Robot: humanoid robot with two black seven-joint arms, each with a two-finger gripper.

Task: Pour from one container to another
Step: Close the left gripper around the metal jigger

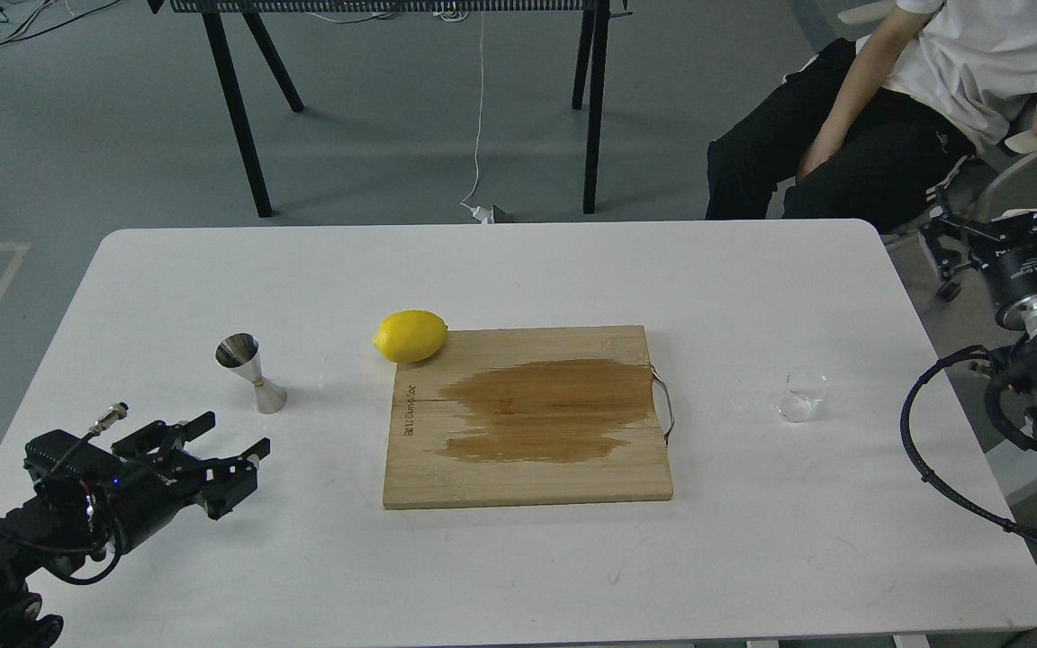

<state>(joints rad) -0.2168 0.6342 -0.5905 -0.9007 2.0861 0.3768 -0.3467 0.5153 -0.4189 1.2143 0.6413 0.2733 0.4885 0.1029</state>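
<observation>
1. A wooden cutting board (pixel 527 423) lies in the middle of the white bench (pixel 518 270); it has a dark wet stain on its top and a metal handle on its right edge.
2. The glass cup (pixel 800 395) stands on the bench to the right of the board, well apart from it, and it is upright.
3. The steel jigger (pixel 251 373) stands upright to the left of the board, also apart from it.
4. A lemon (pixel 410 336) rests at the far left corner of the board.
5. The left gripper (pixel 232 447) is near the jigger, in front of it, with fingers spread and holding nothing.
6. The right gripper (pixel 1009 229) is to the right of the board, beyond the bench edge; its fingers are apart and empty.
7. A seated person (pixel 897 99) is behind the bench.
</observation>
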